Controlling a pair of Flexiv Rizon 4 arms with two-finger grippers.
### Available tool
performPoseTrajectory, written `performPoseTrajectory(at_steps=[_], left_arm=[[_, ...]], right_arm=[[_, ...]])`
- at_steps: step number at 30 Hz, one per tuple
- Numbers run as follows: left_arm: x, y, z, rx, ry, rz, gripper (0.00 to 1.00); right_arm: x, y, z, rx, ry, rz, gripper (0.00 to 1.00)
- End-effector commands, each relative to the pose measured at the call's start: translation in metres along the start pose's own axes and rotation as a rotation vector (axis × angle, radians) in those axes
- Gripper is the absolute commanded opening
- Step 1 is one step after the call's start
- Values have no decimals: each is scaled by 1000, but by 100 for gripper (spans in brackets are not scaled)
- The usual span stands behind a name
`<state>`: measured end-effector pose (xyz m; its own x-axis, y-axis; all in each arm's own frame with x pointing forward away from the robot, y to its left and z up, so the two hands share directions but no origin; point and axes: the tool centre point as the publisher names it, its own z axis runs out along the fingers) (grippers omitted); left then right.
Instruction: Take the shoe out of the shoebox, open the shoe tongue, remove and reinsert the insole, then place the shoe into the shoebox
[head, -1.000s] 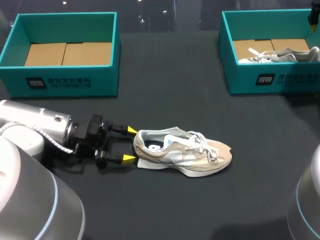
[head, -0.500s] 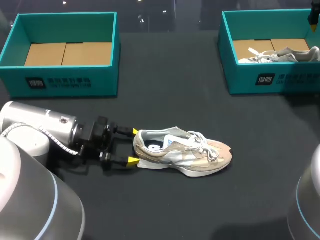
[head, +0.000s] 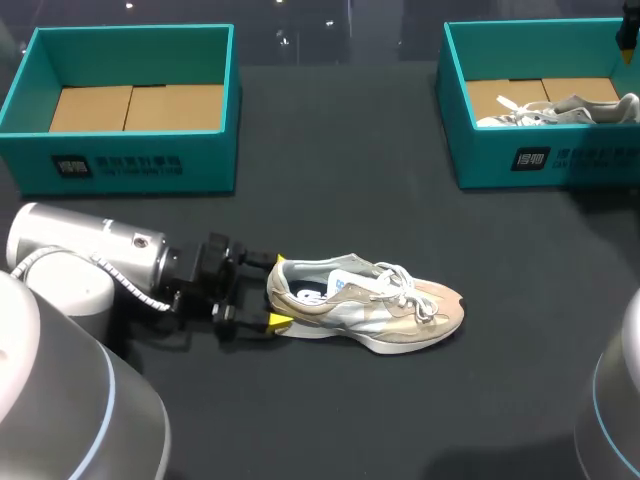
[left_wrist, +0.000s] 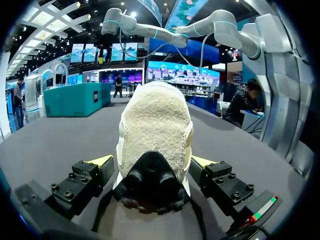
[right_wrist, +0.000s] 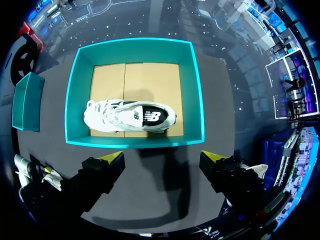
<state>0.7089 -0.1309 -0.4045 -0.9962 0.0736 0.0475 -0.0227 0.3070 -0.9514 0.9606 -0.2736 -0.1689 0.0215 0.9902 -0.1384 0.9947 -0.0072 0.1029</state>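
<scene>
Shoe (head: 365, 305), left shoebox (head: 130, 162), second shoe (head: 565, 108) in right shoebox (head: 560, 160)

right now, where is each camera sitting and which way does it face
Head: above and behind, looking down on the table; left arm and left claw at the tan shoe's heel.
Left wrist: low, facing along that shoe from its heel; claw open around it.
Right wrist: high, facing down into the right box with a white shoe; right claw open.
Head and left wrist share the tan shoe.
</scene>
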Motion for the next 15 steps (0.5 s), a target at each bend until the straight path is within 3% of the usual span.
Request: performPoseTrajectory(at_steps=[1,15], left_arm=[[-1,3,8,-5,-2,4,100],[3,6,20,6,26,12,100]], right_arm=[[0,0,0,1,-1,1,100],[0,0,0,1,-1,1,100]])
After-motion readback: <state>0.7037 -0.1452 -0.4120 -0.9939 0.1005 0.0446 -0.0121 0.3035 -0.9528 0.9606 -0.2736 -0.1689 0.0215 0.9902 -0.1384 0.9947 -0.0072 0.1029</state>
